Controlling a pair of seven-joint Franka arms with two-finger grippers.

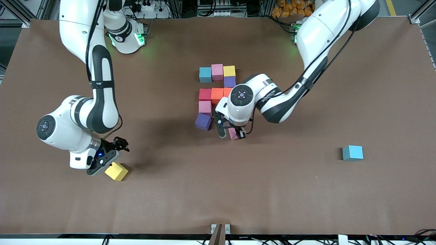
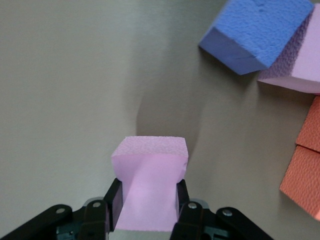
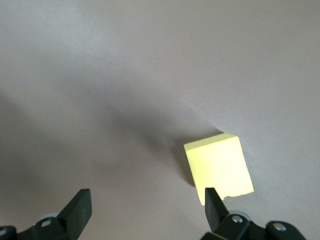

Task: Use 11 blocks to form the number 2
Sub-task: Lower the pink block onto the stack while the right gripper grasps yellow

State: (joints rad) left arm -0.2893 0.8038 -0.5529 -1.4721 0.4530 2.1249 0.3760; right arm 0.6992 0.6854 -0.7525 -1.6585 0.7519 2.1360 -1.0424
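Several blocks lie together mid-table: a blue [image 1: 205, 74], a pink [image 1: 217, 71] and a yellow one [image 1: 229, 71] in a row, a purple one [image 1: 230, 81] below, then red [image 1: 205, 94] and orange [image 1: 217, 95], a pink [image 1: 205, 107] and a purple block [image 1: 203, 121]. My left gripper [image 1: 231, 134] is shut on a pink block [image 2: 150, 160], low over the table beside that purple block [image 2: 260, 32]. My right gripper [image 3: 147, 205] hangs open beside a loose yellow block [image 3: 218, 170], which sits outside its fingers [image 3: 210, 200].
A lone blue block [image 1: 353, 152] sits toward the left arm's end of the table. The loose yellow block [image 1: 117, 171] lies toward the right arm's end, nearer the front camera than the group. The brown table [image 1: 272, 190] is bare around them.
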